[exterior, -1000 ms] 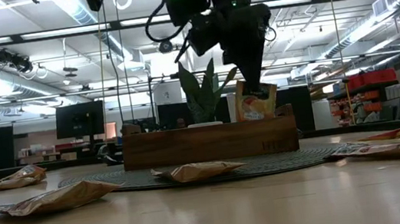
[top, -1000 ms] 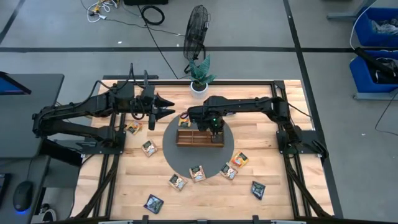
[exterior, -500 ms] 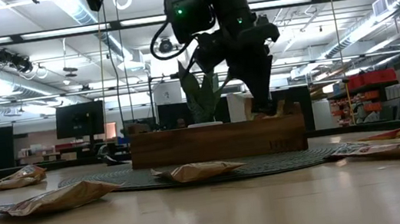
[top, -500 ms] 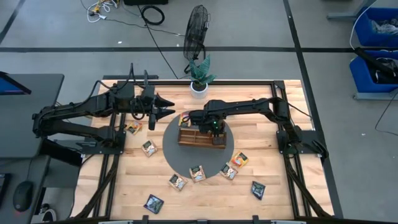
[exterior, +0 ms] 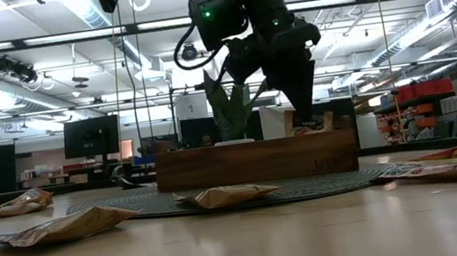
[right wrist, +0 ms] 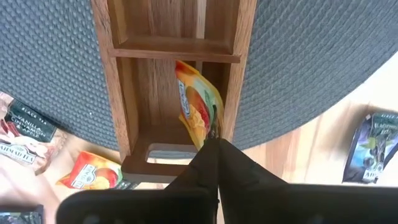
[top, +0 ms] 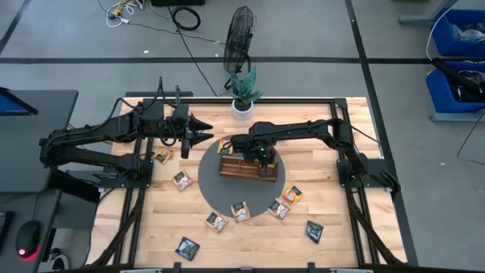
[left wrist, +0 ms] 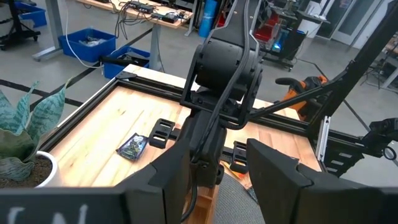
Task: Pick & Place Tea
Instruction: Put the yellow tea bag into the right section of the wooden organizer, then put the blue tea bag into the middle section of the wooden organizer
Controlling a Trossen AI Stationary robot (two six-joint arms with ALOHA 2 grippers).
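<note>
My right gripper [top: 261, 156] points down into the brown wooden tray [top: 236, 171] on the round grey mat. It is shut on an orange-yellow tea sachet [right wrist: 198, 111] that stands in the tray's right end compartment. In the low view, the gripper [exterior: 305, 116] ends just above the tray's rim [exterior: 253, 145]. My left gripper [top: 201, 131] is open and empty, level above the table's far left, left of the tray. Several other sachets lie flat on the table, such as a dark one [top: 187, 247] and an orange one [top: 292, 195]. My right gripper pinches the orange-yellow sachet's upper edge [right wrist: 209, 127] between its two shut fingers [right wrist: 219, 157]. The fingers come from above, pointing down. The sachet stands tilted on edge inside the end compartment, close along the tray's side wall [right wrist: 235, 93].
A potted plant [top: 244, 95] stands at the far edge behind the tray. An orange sachet [top: 224, 145] lies by the tray's far left corner. Sachets lie along the mat's near rim [top: 241, 211] and at the left [top: 181, 180]. A black frame borders the table.
My right gripper has lowered the orange-yellow sachet from above the tray's rim into the end compartment. The tray has slid a little toward the table's right edge and turned slightly on the mat.
</note>
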